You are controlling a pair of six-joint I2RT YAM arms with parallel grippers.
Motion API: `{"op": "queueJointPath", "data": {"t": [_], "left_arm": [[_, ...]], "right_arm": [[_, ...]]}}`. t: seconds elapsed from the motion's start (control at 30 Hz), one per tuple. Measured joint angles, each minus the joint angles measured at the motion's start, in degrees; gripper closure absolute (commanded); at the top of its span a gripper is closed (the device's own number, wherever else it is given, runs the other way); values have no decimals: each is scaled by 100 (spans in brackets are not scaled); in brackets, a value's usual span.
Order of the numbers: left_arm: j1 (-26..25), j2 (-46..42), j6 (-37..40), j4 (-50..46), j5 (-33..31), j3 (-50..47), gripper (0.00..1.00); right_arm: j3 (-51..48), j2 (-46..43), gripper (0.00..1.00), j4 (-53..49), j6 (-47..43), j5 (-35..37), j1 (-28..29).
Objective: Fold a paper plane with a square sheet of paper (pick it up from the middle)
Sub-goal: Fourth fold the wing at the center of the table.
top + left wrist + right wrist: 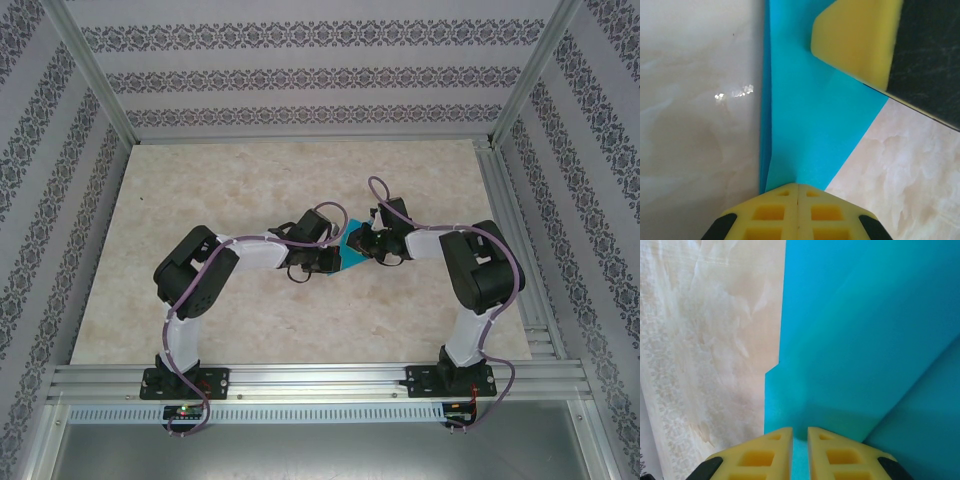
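robot arms (195, 275): two, side by side | grippers: two, left gripper (798, 186) and right gripper (800, 429) | yellow fingers (770, 450): two on each | teal-blue sheet of paper (352, 250): one | marbled table (230, 190): one | purple cables (513, 262): two, one per arm | patterned walls (300, 70): three
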Motion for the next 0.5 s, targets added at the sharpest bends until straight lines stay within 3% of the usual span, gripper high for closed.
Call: {"op": "queueJointPath", "data": {"t": [0.17,0.5], "left_arm": [[15,-4,0,76,61,-39,96],[52,-7,-2,103,188,-44,94]], "right_arm": [[-83,-107,89,-90,0,-138,-20],[-107,-70,90,-103,2,-251,140]]}}
